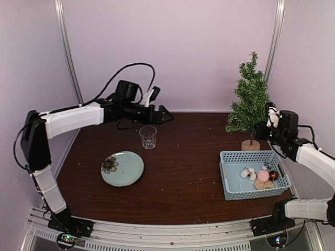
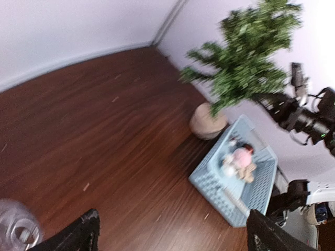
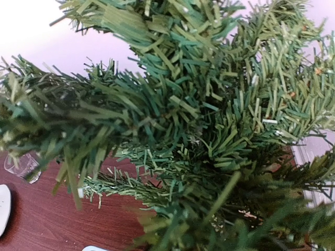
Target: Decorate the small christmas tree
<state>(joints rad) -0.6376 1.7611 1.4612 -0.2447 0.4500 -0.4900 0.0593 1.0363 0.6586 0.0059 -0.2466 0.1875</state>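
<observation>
**Closed fingers in the branches**

My right gripper [image 1: 263,130] is sitting, fingers together, among the lower branches of the small green bristly christmas tree [image 1: 251,97], standing at the desk's [image 1: 183,178] far right corner. My left gripper [image 2: 175,238] is hovering wide open, touching nothing.

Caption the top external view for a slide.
Right tool shut among lower branches of the small christmas tree; left tool open near the glass; plate and ornament basket on the table.

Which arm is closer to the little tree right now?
Right. The right gripper is in among the tree's lower branches; the left gripper hangs far across the table, up in front of the glass.
</observation>
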